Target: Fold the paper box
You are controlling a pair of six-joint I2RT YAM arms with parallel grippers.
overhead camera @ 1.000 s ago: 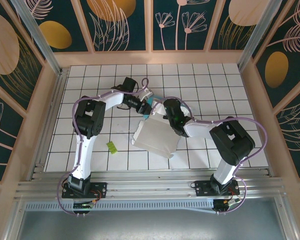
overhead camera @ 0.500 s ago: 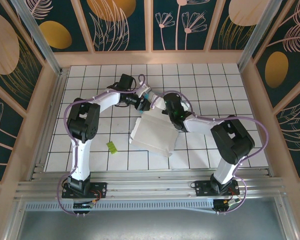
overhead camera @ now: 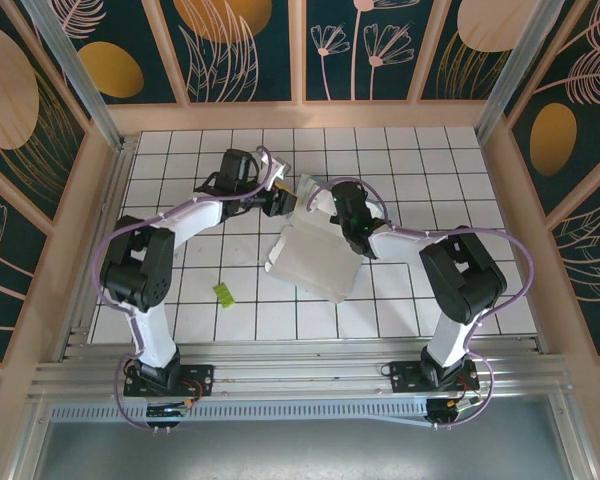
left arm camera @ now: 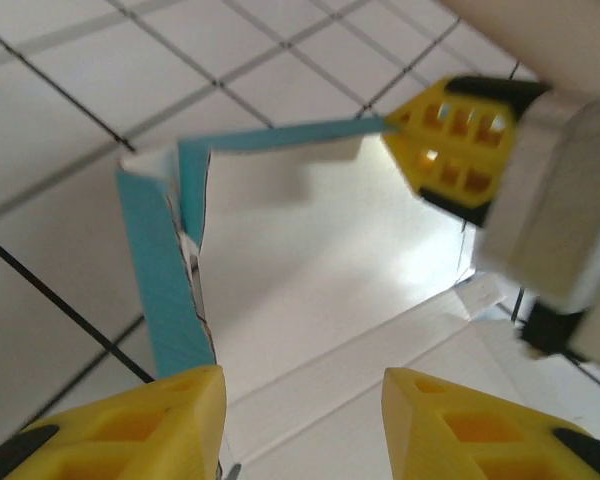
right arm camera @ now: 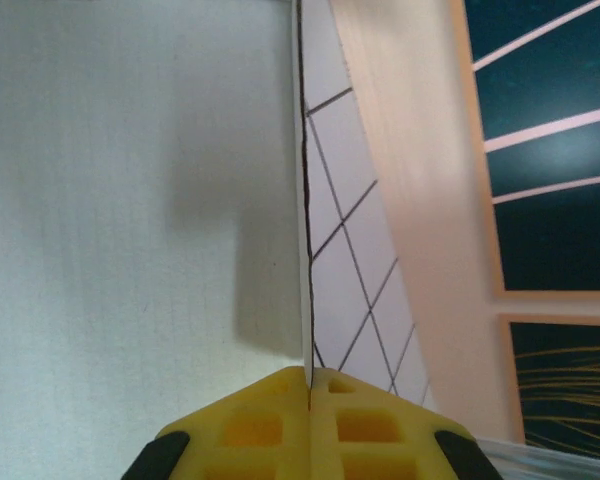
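Subject: paper box (overhead camera: 315, 260) mid-table, pale inside up, 12 o'clock edge raised off tiles (overhead camera: 430, 160). Teal flap (left arm camera: 160, 270) stands bent up at its 11 o'clock corner.
My right pincer (overhead camera: 325, 200) is clamped fully on thin card edge at 12 o'clock.
My left pincer (overhead camera: 283, 203) sits at 11 o'clock, jaws part-open over pale inside, gripping nothing I can see.
Change over last second: box slides toward 12 o'clock, less teal shows from above, left jaws ease wider.
Judgement: flap let go, fold unfinished.
Scrap (overhead camera: 222, 292) at 8 o'clock, well apart.
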